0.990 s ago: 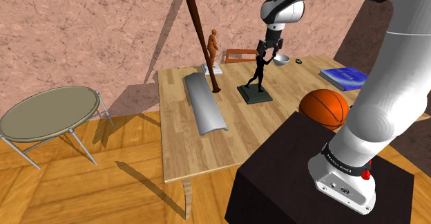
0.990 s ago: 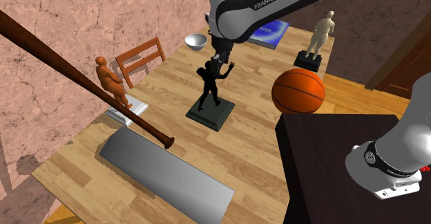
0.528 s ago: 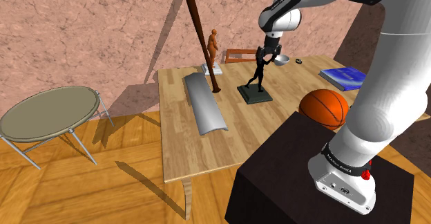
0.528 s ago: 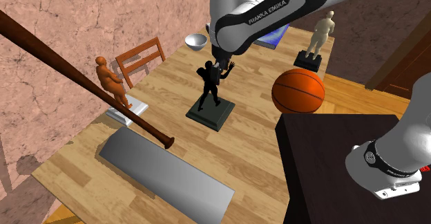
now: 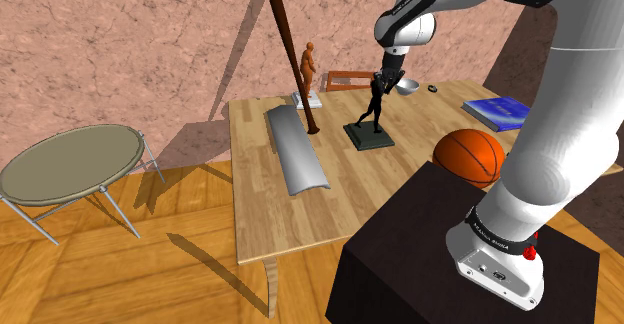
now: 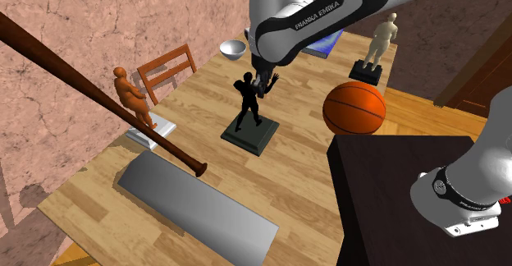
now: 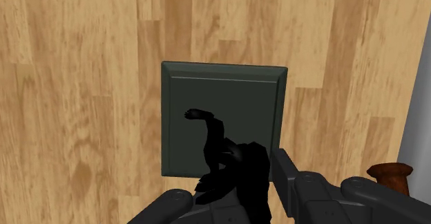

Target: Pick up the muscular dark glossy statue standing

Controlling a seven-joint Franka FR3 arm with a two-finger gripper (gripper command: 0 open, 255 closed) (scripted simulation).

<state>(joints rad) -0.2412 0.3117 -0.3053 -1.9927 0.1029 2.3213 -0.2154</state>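
A white Franka arm lowers its black claw [image 5: 385,80] onto the upper body of a glossy black muscular statue [image 5: 374,112] standing upright on a wooden counter [image 5: 330,202]. In the second exterior view the claw [image 6: 262,82] sits at the figure's shoulders and raised arm. The wrist view has the statue [image 7: 228,167] right at the claw [image 7: 231,188]; whether the claw grips it or is merely set about it cannot be told, black against black.

The statue [image 6: 249,104] is fixed to a dark square base [image 7: 221,119] that lies flat on the counter [image 6: 299,182] near its middle. A basketball [image 6: 354,107] rests near the base on the side toward the robot's stand. An orange-brown figurine [image 6: 131,96] stands by the wall, and a long baseball bat [image 6: 82,92] leans across in front of it. A curved grey panel [image 5: 295,150] lies on the counter at the shoulder view's left of the statue. A pale bowl [image 5: 406,86] and a blue book [image 5: 497,112] sit farther back.
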